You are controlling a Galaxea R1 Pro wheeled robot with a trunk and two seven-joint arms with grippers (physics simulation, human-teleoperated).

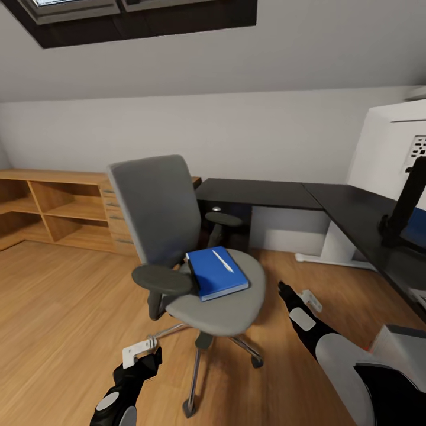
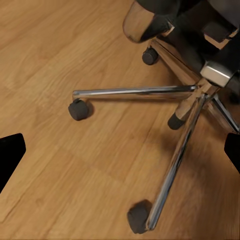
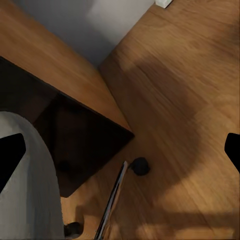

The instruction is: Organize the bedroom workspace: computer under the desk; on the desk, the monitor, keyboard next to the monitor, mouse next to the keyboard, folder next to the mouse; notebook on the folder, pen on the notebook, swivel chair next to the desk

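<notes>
Two grippers, left [image 1: 141,353] and right [image 1: 303,297], hung spread open and empty beside the chair [image 1: 177,236]. On its seat lay the folder [image 1: 214,275], pen [image 1: 222,260] on top; the counter [image 1: 307,198] stood just behind.

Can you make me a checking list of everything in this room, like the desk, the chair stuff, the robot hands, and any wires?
Surface: black desk top, bare at the near corner.
Job's things: blue folder lies on the chair seat, white pen on top of it; a dark edge under the folder, cannot tell what; monitor stands on the desk at right.
Clutter: nothing seen.
End effectors: left end effector and right end effector both open, holding nothing, low beside the chair.
Cables: nothing seen.
Surroundings: wood floor, wooden shelf unit along the wall, skylight above.
</notes>
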